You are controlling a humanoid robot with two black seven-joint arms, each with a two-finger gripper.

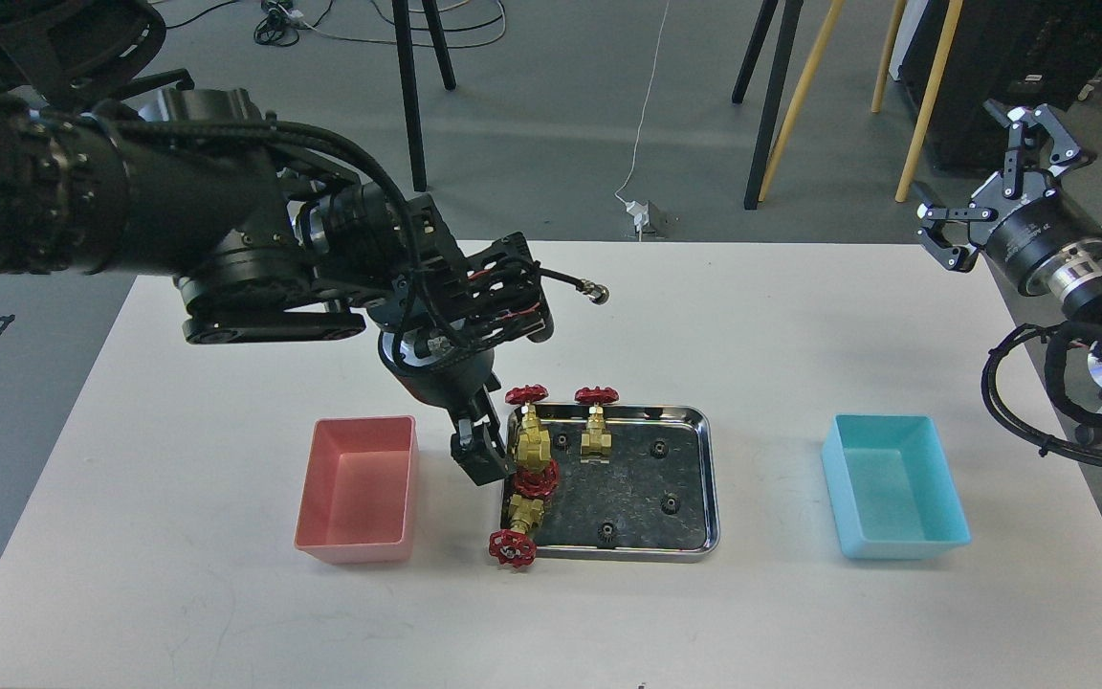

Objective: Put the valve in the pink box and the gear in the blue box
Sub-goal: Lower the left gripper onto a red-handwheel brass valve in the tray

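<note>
Several brass valves with red handwheels stand or lie at the left end of a steel tray (710, 478): one upright valve (532, 438), a second (595, 433), a third (534, 478), and one (513, 541) overhanging the tray's front left corner. Several tiny black gears lie in the tray, such as one gear (670, 502). My left gripper (480, 454) hangs low just left of the tray, beside the first valve; its dark fingers cannot be told apart. The pink box (358, 488) is to its left and is empty. The blue box (895, 483) is at the right and is empty. My right gripper (980, 182) is open, high at the far right.
The white table (226, 593) carries only the two boxes and the tray. A cable end (596, 294) sticks out from my left wrist. Stand legs and wooden chair legs are on the floor beyond the table's far edge.
</note>
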